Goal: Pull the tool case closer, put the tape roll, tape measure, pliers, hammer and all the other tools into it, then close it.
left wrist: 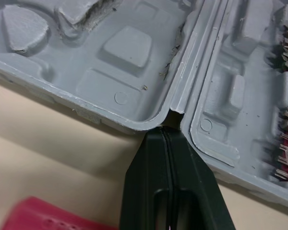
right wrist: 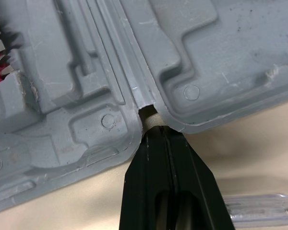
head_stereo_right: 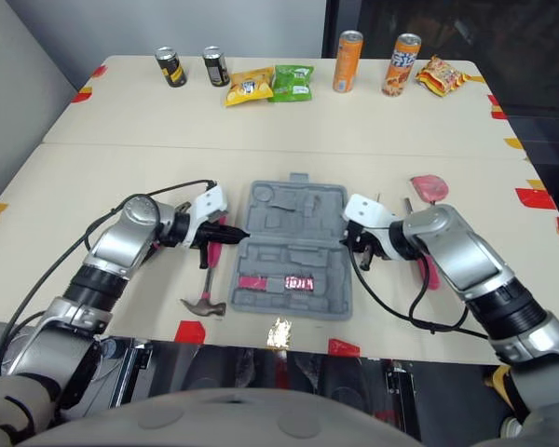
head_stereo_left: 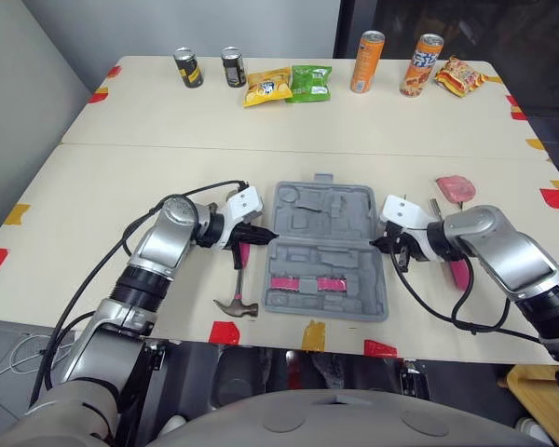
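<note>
The grey tool case [head_stereo_left: 328,313] lies open flat in the middle of the table, with pink bit strips [head_stereo_left: 307,282] in its near half. My left gripper [head_stereo_left: 271,236] is shut, its tip pressed into the hinge notch [left wrist: 169,117] on the case's left side. My right gripper [head_stereo_left: 374,244] is shut too, its tip at the hinge notch [right wrist: 151,115] on the right side. A hammer [head_stereo_left: 235,304] with a pink handle lies left of the case, under my left gripper. A pink tool [head_stereo_left: 456,187] sits to the right of the case, and another pink tool [head_stereo_left: 459,272] lies under my right arm.
Two dark cans [head_stereo_left: 187,67], two snack bags [head_stereo_left: 267,87], two orange cans [head_stereo_left: 367,61] and another snack bag [head_stereo_left: 460,75] line the far table edge. Red and yellow tape marks [head_stereo_left: 224,331] dot the near edge. A clear tool handle [right wrist: 259,213] lies beside my right gripper.
</note>
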Robot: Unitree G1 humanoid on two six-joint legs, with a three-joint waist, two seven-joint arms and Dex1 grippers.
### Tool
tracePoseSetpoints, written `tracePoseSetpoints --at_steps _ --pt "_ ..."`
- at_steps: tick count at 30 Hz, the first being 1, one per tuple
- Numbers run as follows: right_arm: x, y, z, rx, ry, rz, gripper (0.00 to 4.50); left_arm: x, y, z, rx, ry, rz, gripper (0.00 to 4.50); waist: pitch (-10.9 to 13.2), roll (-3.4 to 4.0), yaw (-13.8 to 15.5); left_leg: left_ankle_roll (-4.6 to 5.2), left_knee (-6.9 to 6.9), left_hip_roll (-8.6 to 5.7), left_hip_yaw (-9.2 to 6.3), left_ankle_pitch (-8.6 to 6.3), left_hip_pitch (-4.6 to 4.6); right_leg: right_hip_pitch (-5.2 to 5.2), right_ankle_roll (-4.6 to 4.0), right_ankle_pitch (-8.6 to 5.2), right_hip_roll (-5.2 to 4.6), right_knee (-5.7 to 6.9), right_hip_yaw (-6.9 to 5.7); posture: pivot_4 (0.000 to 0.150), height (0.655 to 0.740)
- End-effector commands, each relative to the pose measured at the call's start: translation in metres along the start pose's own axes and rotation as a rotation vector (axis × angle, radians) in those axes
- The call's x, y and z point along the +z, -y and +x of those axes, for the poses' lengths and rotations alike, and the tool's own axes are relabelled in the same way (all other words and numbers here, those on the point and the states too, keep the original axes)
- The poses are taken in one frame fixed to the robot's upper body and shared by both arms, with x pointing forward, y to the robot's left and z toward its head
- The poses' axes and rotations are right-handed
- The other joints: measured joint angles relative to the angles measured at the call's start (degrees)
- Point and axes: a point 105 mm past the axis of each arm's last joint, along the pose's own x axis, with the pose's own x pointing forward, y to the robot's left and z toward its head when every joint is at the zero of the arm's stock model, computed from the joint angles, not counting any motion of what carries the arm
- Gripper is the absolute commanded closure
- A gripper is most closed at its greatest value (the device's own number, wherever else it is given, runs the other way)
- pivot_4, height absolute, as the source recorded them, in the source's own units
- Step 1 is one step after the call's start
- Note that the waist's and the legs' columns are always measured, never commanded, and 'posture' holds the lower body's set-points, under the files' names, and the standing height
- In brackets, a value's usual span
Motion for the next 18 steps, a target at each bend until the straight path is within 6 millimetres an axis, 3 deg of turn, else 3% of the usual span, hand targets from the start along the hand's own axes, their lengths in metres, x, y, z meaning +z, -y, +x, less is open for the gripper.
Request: tracePoseSetpoints --at_steps 1,18 --pt "0.016 -0.011 -0.002 0.034 0.06 -0.05 4.49 0.013 0.015 0.006 -0.05 0.041 0.04 4.5 0.0 0.0 0.01 0.0 0.0 0.0 0.0 0.0 0.0 0.0 0.0 0.0 0.0 0.0 0.0 0.15 0.74" --pt "0.013 -0.046 0.003 0.096 0.083 -0.014 4.49 -0.007 0.033 -0.008 -0.042 0.007 -0.013 4.5 -0.03 0.04 -0.65 0.0 -0.03 0.01 -0.01 0.0 0.07 0.03 0.0 0.0 0.03 0.0 0.02 0.15 0.74"
